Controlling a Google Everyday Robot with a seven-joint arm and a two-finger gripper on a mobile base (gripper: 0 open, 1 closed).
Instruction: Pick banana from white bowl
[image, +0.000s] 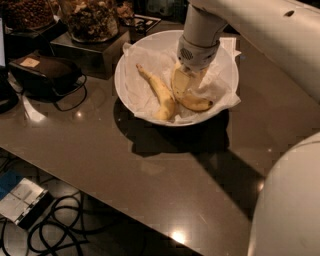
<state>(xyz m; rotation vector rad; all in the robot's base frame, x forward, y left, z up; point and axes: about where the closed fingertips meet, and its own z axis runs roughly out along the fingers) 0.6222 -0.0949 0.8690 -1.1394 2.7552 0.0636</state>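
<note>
The gripper (181, 88) is down inside the bowl (121, 75), over the banana (199, 104) lying right of centre. Whether it grips, I cannot tell. A shallow hold could slip, or drag the paper (220, 89) up.

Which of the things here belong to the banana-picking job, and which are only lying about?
Job: banana; white bowl; end effector, low inside the bowl, at the banana.
Lying about: slimmer banana; snack jars; black device; floor cables.

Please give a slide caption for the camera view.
Gripper down in the white bowl at the banana, beside a slimmer banana.
</note>
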